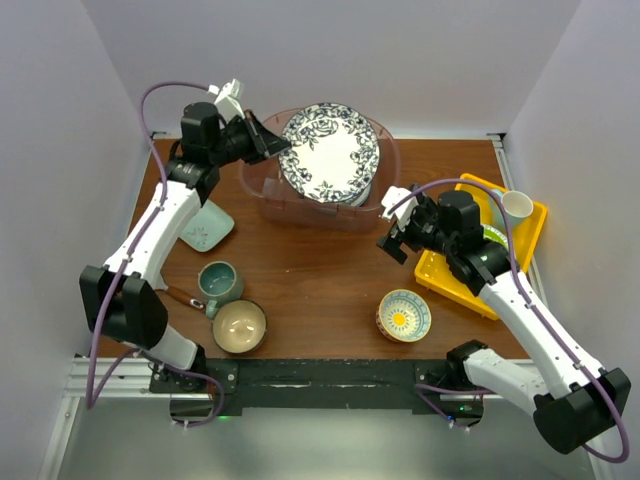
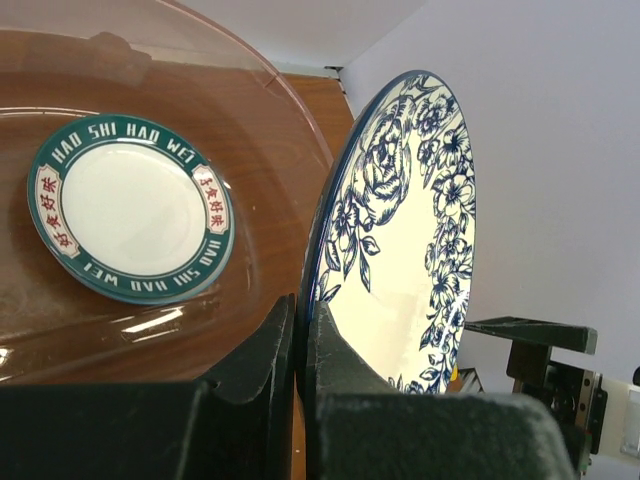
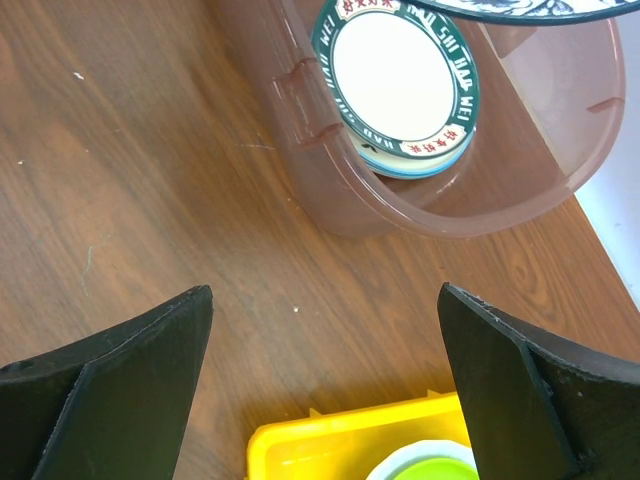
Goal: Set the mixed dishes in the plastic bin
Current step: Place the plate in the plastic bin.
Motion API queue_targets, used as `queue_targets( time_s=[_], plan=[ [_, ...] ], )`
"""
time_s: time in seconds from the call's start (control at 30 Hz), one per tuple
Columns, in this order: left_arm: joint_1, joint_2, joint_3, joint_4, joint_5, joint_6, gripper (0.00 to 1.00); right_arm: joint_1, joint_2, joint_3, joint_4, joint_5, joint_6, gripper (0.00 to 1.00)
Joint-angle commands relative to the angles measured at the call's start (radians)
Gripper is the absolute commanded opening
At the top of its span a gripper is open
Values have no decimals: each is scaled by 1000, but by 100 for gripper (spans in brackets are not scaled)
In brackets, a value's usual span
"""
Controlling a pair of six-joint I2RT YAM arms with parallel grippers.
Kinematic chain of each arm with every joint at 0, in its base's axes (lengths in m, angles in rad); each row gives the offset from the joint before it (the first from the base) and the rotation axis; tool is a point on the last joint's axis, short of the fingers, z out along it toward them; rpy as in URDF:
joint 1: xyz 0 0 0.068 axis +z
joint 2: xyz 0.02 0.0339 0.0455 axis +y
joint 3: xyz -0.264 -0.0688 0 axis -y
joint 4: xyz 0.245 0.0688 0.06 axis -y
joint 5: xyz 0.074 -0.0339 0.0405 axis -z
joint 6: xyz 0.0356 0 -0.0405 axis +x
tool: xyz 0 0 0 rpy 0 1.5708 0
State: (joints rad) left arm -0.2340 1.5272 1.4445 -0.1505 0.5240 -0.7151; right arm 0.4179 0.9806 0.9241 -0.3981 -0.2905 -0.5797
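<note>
My left gripper (image 1: 275, 148) (image 2: 303, 330) is shut on the rim of the blue-patterned plate (image 1: 330, 152) (image 2: 400, 230). It holds the plate tilted on edge over the plastic bin (image 1: 262, 200) (image 3: 400, 215). A white plate with a green rim and red characters (image 2: 130, 207) (image 3: 405, 75) lies flat inside the bin. My right gripper (image 1: 395, 240) (image 3: 325, 290) hangs open over bare table between the bin and the yellow tray, holding nothing. On the table sit a mint square dish (image 1: 207, 228), a teal mug (image 1: 218, 283), a tan bowl (image 1: 239, 326) and a patterned bowl (image 1: 404, 315).
A yellow tray (image 1: 530, 240) (image 3: 330, 445) at the right edge holds a lime-green plate (image 1: 493, 235) and a white cup (image 1: 517, 207). White walls close in the table on the left, back and right.
</note>
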Motion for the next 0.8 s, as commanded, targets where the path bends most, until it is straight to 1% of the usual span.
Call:
queue_targets(
  time_s=[0.0,0.3,0.33,0.4,0.77],
  plan=[
    [12,19,132,154,14,-53,0,5,-17,-13,39,25,-6,98],
    [12,117,192,152,7,-41,0,12,-13,-19,44,36,-11,98],
    [13,125,195,125,7,-41,0,10,-11,-21,44,37,-12,98],
    [13,145,209,120,8,-40,0,10,-10,-21,45,37,-14,98],
    [16,206,234,112,11,-27,0,10,-3,-25,47,39,-17,98]
  ],
)
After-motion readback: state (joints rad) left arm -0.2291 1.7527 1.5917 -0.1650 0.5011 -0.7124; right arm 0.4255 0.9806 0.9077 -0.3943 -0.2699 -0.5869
